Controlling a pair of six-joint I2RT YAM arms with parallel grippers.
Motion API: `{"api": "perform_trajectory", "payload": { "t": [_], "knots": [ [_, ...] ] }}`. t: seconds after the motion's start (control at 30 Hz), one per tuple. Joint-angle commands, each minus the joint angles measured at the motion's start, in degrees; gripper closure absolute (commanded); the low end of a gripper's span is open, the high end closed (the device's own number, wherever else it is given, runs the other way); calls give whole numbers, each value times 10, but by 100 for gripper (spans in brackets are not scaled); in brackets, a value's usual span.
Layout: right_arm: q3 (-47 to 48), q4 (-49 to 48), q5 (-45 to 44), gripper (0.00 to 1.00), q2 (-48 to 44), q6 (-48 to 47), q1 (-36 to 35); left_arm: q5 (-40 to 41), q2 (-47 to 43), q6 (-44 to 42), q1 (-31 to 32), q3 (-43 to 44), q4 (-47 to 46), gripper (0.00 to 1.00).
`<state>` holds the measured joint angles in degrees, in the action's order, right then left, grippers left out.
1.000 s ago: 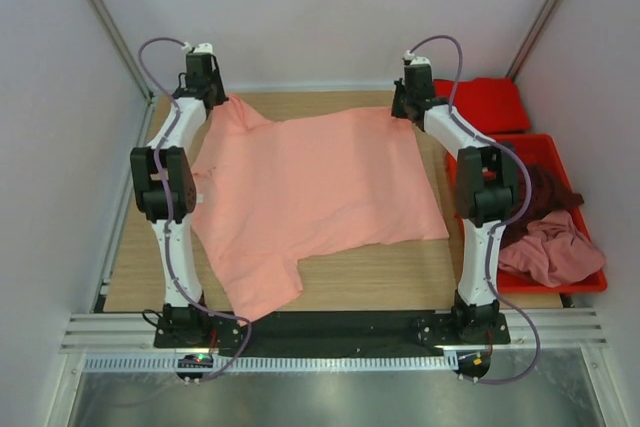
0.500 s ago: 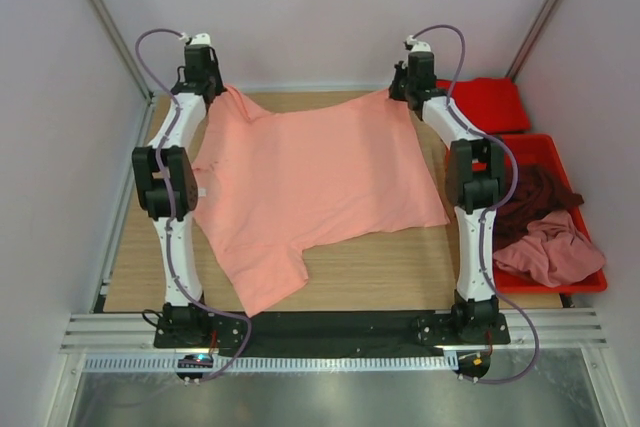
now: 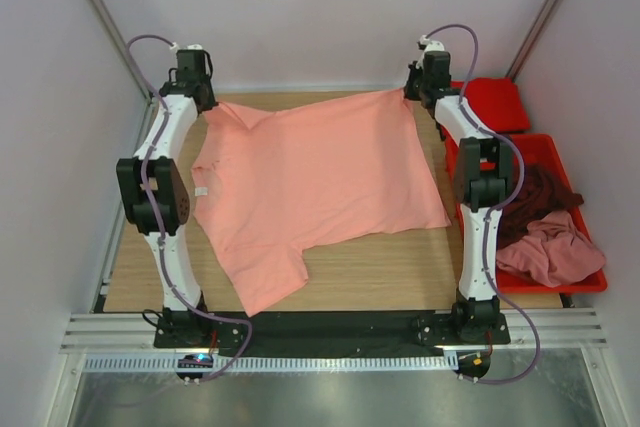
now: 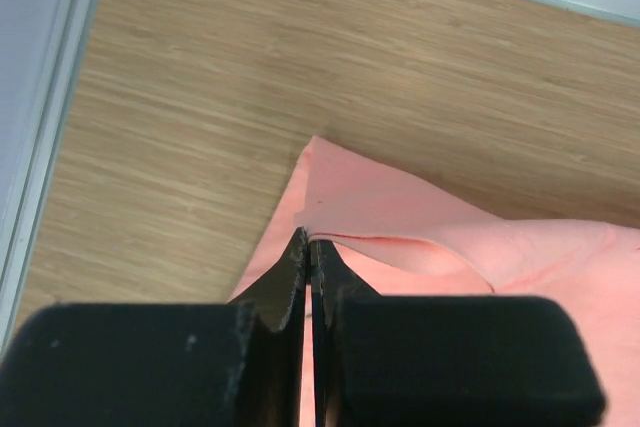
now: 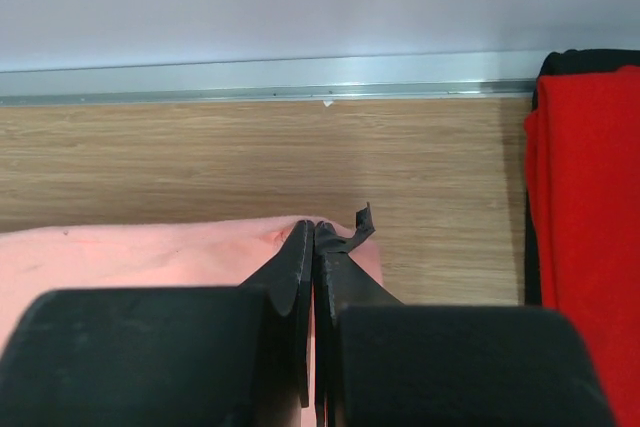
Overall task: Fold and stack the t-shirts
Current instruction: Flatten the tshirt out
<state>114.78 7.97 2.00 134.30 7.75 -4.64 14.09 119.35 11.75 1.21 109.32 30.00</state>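
A salmon-pink t-shirt [image 3: 310,182] lies spread across the wooden table [image 3: 380,272], one sleeve hanging toward the near edge. My left gripper [image 3: 205,110] is shut on its far left corner, and in the left wrist view [image 4: 308,237] the cloth [image 4: 420,237] is pinched between the closed jaws. My right gripper [image 3: 415,95] is shut on the far right corner, seen in the right wrist view [image 5: 315,227] with cloth [image 5: 150,252] at the tips. A folded bright red t-shirt [image 3: 492,102] lies at the far right. A dark maroon t-shirt [image 3: 545,192] and a dusty pink t-shirt [image 3: 548,252] lie crumpled in the bin.
A rigid red plastic bin [image 3: 590,282] stands at the table's right edge. The red shirt's edge shows at the right of the right wrist view [image 5: 590,207]. A metal rail [image 5: 270,77] and pale walls close the far side. A black strip runs along the near edge.
Both grippers have moved apart, only the right one toward the far wall, pulling the shirt's far edge back and stretching it flatter. The near sleeve slid only slightly up the table.
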Motion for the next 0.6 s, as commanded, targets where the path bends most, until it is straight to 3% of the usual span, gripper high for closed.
{"api": "perform_trajectory", "payload": {
  "t": [0.0,0.17,0.33,0.57],
  "knots": [
    [-1,-49,19,99,-26,-37,-2,22,-42,12,-4,18,59,100],
    [-86,-153,35,98,-62,-64,-1,24,-52,26,-4,21,105,100],
    [-90,-117,36,98,-61,-145,-1,16,-43,46,-5,51,153,100],
    [-148,-165,44,99,-90,-228,-1,5,-42,70,-5,60,226,100]
  ]
}}
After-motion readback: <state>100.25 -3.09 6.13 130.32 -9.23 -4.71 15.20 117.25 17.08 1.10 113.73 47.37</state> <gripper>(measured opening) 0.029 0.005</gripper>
